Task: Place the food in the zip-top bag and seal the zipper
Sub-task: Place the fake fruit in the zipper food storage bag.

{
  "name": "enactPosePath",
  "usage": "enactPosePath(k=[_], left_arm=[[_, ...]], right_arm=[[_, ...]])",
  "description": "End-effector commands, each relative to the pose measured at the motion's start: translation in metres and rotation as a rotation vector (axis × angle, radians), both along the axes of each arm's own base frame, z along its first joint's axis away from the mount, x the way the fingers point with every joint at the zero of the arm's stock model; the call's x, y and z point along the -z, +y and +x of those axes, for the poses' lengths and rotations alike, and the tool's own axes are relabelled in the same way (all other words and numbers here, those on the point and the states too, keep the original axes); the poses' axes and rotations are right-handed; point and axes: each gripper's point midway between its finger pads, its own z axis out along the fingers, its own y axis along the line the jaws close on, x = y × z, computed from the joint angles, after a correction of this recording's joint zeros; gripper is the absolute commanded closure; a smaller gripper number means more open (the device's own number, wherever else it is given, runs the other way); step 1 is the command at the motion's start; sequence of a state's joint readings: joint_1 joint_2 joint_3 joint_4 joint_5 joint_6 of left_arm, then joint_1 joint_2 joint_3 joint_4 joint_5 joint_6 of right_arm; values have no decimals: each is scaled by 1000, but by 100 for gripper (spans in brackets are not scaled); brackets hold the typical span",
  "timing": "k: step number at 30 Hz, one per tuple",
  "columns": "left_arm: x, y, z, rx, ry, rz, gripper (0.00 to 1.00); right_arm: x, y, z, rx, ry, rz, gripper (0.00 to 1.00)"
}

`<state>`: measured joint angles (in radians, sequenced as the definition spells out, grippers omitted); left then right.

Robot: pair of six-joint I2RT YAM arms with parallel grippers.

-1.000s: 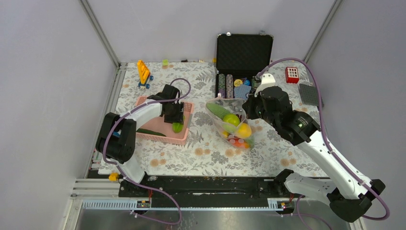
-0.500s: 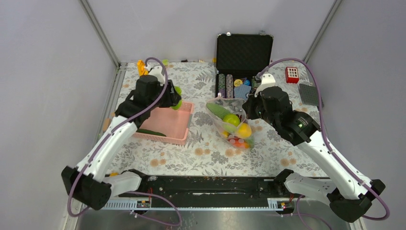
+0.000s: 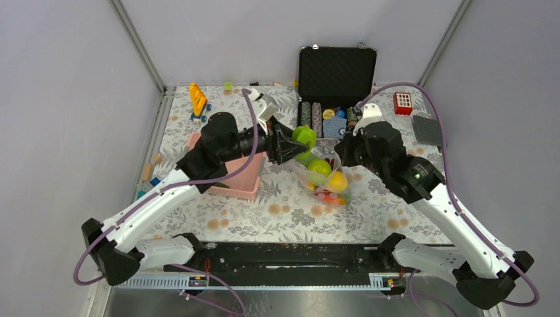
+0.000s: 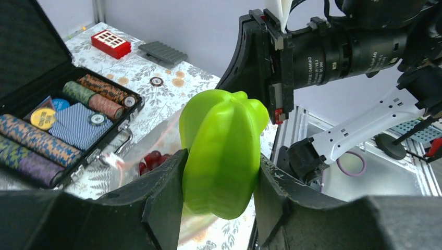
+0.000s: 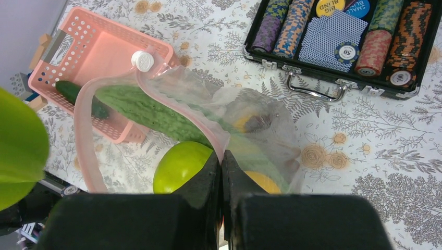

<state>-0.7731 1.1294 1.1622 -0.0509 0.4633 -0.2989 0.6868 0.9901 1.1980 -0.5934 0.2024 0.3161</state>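
Left jaws pinch a green food piece (image 4: pixel 221 156) above the zip-top bag (image 3: pixel 330 197). Right jaws — pressed together — clamp the zipper (image 5: pixel 81 130).

Blurred green food (image 5: pixel 18 151) at left edge

Plain grey walls (image 3: pixel 59 99), metal corner posts (image 3: pixel 137 45), floral tabletop (image 3: pixel 370 211)

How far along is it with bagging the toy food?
Done: several pieces lie inside the clear bag. In hand: the left fingers hold a green toy piece near its mouth, whose rim the right fingers pinch. Left: a cucumber in the pink basket, and the zipper is unsealed.
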Motion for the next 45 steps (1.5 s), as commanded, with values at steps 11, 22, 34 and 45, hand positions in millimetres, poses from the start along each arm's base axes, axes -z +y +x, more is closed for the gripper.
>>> enactPosePath(k=[11, 22, 34, 45], left_arm=[[19, -61, 4, 122, -121, 58, 97], [28, -52, -10, 148, -122, 86, 15], [11, -5, 2, -119, -62, 78, 1], [125, 195, 86, -1192, 531, 204, 1]], right_arm=[[-25, 6, -2, -19, -58, 100, 99], [-26, 4, -1, 0, -59, 104, 99], [-32, 1, 1, 21, -75, 108, 99], [-28, 0, 2, 19, -71, 93, 98]])
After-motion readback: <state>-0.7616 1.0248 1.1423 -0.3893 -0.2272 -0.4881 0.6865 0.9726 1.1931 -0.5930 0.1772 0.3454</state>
